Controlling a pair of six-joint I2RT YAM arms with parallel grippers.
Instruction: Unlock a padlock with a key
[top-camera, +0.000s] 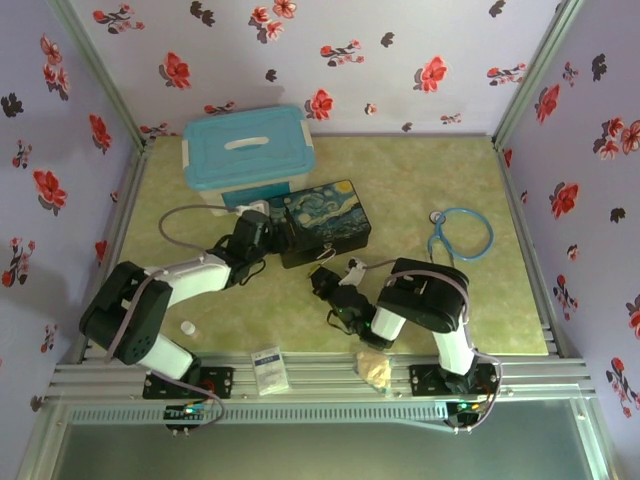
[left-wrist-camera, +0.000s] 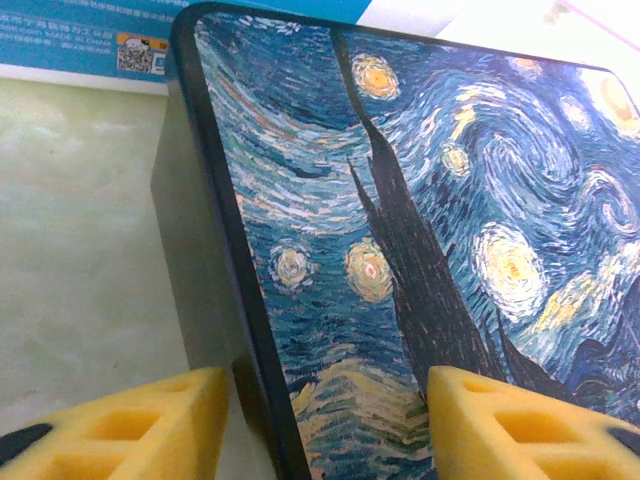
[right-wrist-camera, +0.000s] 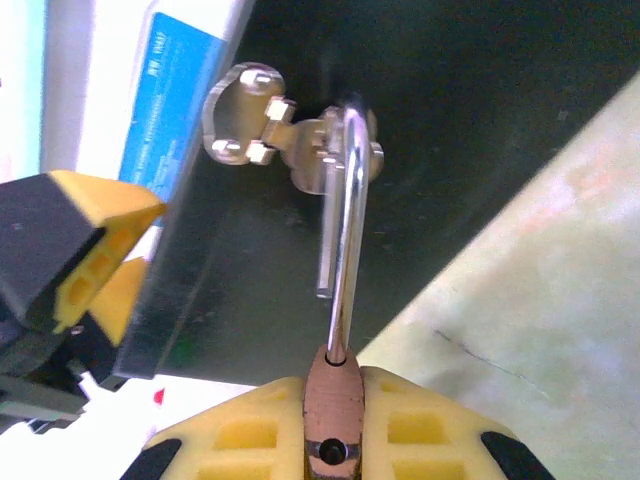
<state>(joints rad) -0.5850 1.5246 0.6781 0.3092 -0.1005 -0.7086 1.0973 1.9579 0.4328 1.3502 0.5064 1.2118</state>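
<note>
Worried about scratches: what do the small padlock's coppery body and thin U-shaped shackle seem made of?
The small coppery padlock body looks like brass or plated metal, with a dull satin face. Its thin U-shaped shackle looks like polished steel: silvery, with bright mirror-like streaks.

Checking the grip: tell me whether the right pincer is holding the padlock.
Yes, the right pincer is clamped on both sides of the padlock in the right wrist view.
</note>
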